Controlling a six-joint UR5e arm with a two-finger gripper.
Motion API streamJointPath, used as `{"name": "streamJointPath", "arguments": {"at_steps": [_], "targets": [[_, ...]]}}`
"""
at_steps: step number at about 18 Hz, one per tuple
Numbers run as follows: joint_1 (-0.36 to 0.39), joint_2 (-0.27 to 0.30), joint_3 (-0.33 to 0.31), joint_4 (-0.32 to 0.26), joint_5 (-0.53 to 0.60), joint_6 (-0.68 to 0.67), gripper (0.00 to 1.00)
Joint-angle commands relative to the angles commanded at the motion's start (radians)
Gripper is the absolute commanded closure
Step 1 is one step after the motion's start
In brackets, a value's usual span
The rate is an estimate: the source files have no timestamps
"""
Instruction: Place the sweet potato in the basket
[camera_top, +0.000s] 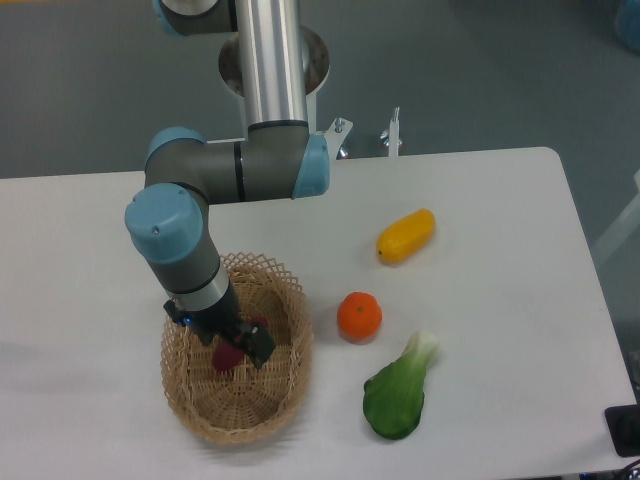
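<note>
The oval tan wicker basket (270, 400) stands at the front left of the white table. My gripper (238, 350) is above it. The magenta-purple sweet potato (228, 357) shows between the dark fingers, low in the basket. Only part of it is visible; the rest is hidden by the gripper. The fingers are open above it, and they have let go. I cannot tell whether it rests on the basket floor.
A round orange (359, 315) lies right of the basket. A yellow-orange oblong vegetable (406, 236) lies further back right. A green bok choy (399, 389) lies at the front right. The arm's mounting base (275, 60) is behind the table's far edge.
</note>
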Motion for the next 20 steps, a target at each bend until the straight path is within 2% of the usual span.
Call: {"name": "streamJointPath", "arguments": {"at_steps": [3,6,7,9,10,12,15,20], "targets": [[0.070,0.040,0.012,-0.003,0.017,0.024,0.00],[0.150,0.096,0.011,-0.017,0.015,0.116,0.00],[0.175,0.115,0.011,-0.032,0.015,0.132,0.00],[0.231,0.139,0.017,-0.113,0.012,0.204,0.00],[0.254,0.153,0.017,-0.156,0.009,0.268,0.00],[0.296,0.173,0.015,-0.202,0.011,0.406,0.00],[0.357,0.198,0.011,-0.239,0.002,0.504,0.00],[0.411,0.203,-0.004,-0.244,-0.031,0.580,0.00]]}}
